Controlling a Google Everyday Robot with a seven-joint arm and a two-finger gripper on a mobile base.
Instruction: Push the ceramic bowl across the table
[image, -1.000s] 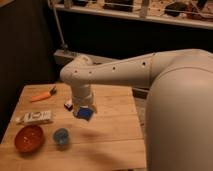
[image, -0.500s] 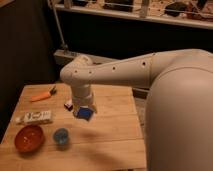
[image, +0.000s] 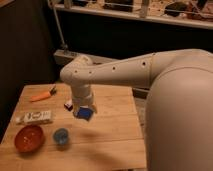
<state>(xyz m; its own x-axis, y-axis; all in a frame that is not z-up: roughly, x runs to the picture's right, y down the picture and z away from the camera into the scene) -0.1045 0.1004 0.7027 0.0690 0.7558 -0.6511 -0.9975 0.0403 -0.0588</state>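
- The gripper (image: 83, 106) sits left of centre in the frame, at the lower end of a white cylindrical wrist that points down over the table. It is largely hidden from this angle, but it is part open; I cannot tell whether it is holding anything.
- The round, shallow, glossy orange-red ceramic bowl (image: 29, 138) rests at the lower left, near the table's front left corner.
- A flat white rectangular packet (image: 36, 117) lies just above the bowl.
- A slim orange carrot-shaped piece (image: 42, 96) lies further up, near the far left edge.
- A small blue cup (image: 61, 136) stands just right of the bowl, apart from it.
- A flat blue sponge-like piece (image: 85, 114) shows directly under the wrist. Whether it touches the gripper is unclear.
- The light wooden plank table (image: 112, 135) spans the lower left and centre.
- The bulky white robot arm (image: 165, 90) fills the right side, reaching leftward.
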